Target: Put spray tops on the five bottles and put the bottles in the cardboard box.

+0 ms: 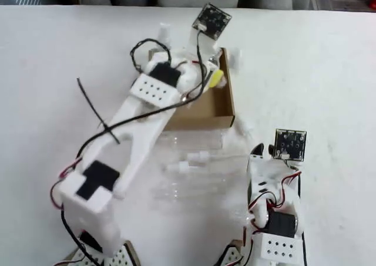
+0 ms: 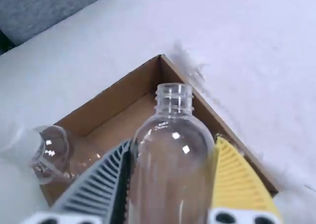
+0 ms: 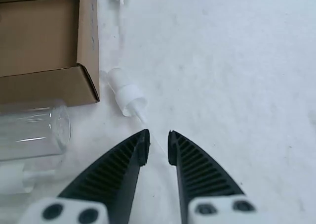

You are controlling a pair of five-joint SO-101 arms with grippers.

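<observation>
clear bottle (image 2: 170,157) sits clamped between left jaws over cardboard box (image 2: 111,103).

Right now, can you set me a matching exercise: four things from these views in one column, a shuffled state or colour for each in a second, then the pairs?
1. clear bottle
2. spray top
3. right gripper
4. cardboard box

A. brown, open on top
B. black fingers slightly apart, gripping nothing
C. neck bare, clamped in the left gripper
D. white, lying on the table by the box corner

Pairs: 1-C, 2-D, 3-B, 4-A
</observation>
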